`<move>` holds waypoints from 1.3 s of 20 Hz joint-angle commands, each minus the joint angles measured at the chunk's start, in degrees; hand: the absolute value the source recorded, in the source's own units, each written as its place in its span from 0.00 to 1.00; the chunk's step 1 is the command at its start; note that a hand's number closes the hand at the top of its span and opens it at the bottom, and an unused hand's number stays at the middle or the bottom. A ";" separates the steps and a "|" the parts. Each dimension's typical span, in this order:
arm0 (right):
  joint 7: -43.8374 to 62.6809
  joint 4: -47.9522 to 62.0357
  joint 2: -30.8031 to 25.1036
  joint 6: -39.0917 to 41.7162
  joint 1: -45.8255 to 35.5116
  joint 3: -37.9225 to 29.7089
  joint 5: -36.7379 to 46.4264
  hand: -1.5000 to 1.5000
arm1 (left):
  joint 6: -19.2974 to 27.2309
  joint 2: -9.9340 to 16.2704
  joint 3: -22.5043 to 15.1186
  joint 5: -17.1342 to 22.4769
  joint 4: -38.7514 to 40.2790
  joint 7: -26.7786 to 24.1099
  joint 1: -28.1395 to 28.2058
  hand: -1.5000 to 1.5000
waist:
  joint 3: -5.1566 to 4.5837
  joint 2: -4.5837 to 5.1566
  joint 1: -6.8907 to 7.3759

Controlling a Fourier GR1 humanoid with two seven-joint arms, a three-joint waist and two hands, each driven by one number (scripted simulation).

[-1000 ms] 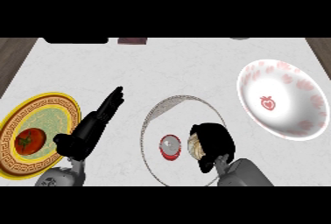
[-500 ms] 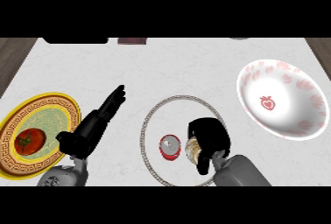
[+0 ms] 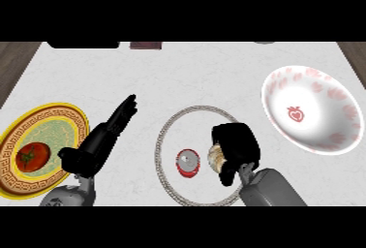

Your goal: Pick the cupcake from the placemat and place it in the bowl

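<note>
The right hand [image 3: 236,145] is coming in from the bottom edge on its grey forearm, palm down over the mat [image 3: 169,127], with its fingers curling down and round the cupcake [image 3: 216,156]. Only a pale sliver of the cupcake is peeking out on the left side of those fingers, so it's sitting pretty much under the palm, coming up off the mat in the hand's grip. Just left of the thumb there's a small red can [image 3: 189,162], close to the cupcake but not in the grip.

The left hand [image 3: 100,140] is lying further left with its fingers straight, pointing up and to the right, holding nothing. Its fingertips are stopping short of the mat's rim, and the heel of the hand is sitting right by the edge of the yellow plate [image 3: 61,118], which has a tomato [image 3: 32,156] on it.

The bowl [image 3: 336,111] is sitting up and to the right of the right hand's knuckles, a gap of bare white counter [image 3: 178,72] between them. Beyond both sets of fingertips the counter is running open up to the far edge.
</note>
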 commanded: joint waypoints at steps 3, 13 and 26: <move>5.64 -8.85 -1.95 -3.82 -1.46 -1.28 7.21 1.00 | 0.00 0.13 -0.08 -1.06 0.28 -2.09 1.94 0.50 | -0.03 -0.16 -0.26; 8.00 -25.69 2.82 -12.61 -3.97 -11.23 3.87 1.00 | -0.65 0.07 1.81 0.60 1.54 0.68 -1.66 0.50 | 0.00 -0.02 -0.43; -5.15 -9.13 -10.68 -21.23 -5.91 -27.76 6.75 1.00 | 0.01 -2.19 0.02 -2.47 3.29 -2.97 -0.65 0.50 | 0.02 0.29 0.25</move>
